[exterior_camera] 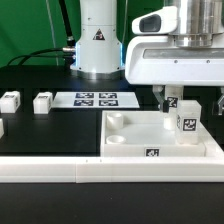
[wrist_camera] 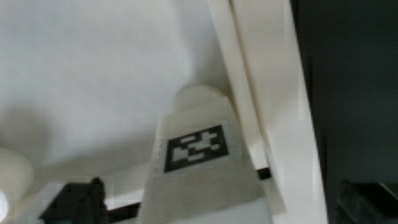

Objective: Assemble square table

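Fingers spread and empty, the gripper (exterior_camera: 166, 98) hovers over the tabletop (exterior_camera: 135, 137), likely because the leg (exterior_camera: 187, 122) already stands in its corner.

marker board (exterior_camera: 97, 99) lies flat on the black table (exterior_camera: 50, 135); long white border wall (exterior_camera: 50, 172) runs along its near edge

The slab's (exterior_camera: 130, 145) raised rim fences its floor, which lies mostly open. One upright leg (exterior_camera: 186, 120) crowds the far corner at the exterior view's right, just beside the spread gripper (exterior_camera: 168, 102) – tight room there. A low border wall (exterior_camera: 110, 172) bars the near edge. On the dark surface (exterior_camera: 45, 128), three loose legs (exterior_camera: 42, 101) stand apart – passable between; the marker board (exterior_camera: 97, 99) lies flat.
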